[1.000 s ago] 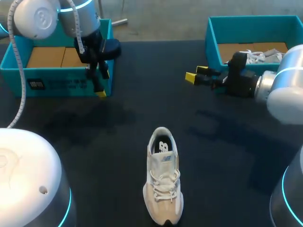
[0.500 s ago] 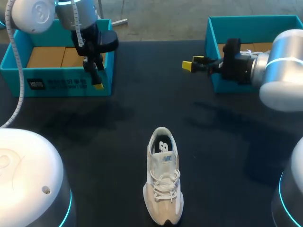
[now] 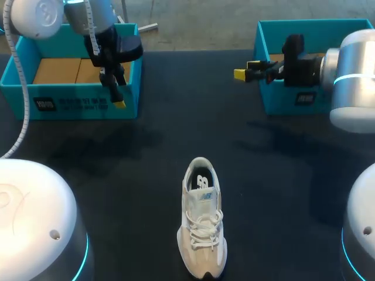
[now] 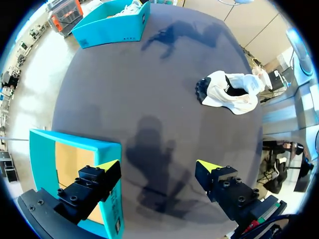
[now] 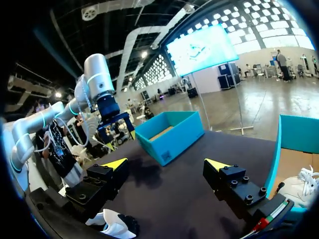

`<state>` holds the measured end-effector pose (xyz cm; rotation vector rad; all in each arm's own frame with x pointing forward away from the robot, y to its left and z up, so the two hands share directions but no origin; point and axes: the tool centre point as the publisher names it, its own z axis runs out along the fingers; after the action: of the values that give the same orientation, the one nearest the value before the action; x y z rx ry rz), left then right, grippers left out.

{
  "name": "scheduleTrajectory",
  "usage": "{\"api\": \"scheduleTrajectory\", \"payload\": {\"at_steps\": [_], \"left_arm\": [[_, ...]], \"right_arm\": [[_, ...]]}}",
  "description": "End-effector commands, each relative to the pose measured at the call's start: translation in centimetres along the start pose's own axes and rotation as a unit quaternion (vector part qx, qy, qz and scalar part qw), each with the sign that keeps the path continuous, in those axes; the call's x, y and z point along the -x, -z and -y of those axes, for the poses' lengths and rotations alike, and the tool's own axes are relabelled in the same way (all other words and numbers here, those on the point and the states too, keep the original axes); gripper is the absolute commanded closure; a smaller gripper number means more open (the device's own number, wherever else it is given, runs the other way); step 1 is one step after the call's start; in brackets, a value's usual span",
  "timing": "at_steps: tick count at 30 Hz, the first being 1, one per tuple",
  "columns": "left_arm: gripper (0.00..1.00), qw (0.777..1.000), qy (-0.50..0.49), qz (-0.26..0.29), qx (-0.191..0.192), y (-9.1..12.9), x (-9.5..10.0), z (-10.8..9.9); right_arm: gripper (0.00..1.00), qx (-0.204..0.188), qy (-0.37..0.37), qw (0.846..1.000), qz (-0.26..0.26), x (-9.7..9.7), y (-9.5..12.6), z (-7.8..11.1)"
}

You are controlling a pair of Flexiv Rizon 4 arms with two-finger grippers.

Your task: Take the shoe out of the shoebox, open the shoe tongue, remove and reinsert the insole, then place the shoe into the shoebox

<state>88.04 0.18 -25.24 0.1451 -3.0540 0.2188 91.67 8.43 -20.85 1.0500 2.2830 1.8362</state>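
Centrally, pale beige-and-white laced shoe point(image 3: 201, 219) upright on the table point(image 3: 176, 129); left gripper point(image 4: 158, 166) and right gripper point(image 5: 166, 164) both spread wide.

Head view: high and behind, looking down over the whole table point(image 3: 158, 140).
Left wrist view: close above the left shoebox point(image 4: 70, 139) corner, facing down.
Right wrist view: low, facing across (nearly level) toward that shoebox.
Shared: white sneaker point(image 3: 202, 219), all three.
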Motion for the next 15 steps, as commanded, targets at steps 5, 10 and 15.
{"api": "scheduleTrajectory", "payload": {"at_steps": [5,10,15], "left_arm": [[0.0,1.0,0.005,0.001,-0.001,0.2,-0.17,-0.25],[0.0,1.0,0.006,0.003,0.0,0.32,-0.38,-0.34],[0.0,1.0,0.005,0.004,0.0,0.39,-0.77,-0.32]], "right_arm": [[0.0,-0.092,-0.017,0.974,-0.208,0.84,1.88,-0.87],[0.0,-0.139,-0.023,0.967,-0.211,0.73,2.19,-1.08],[0.0,-0.204,-0.02,0.955,-0.216,0.44,2.46,-1.12]]}}
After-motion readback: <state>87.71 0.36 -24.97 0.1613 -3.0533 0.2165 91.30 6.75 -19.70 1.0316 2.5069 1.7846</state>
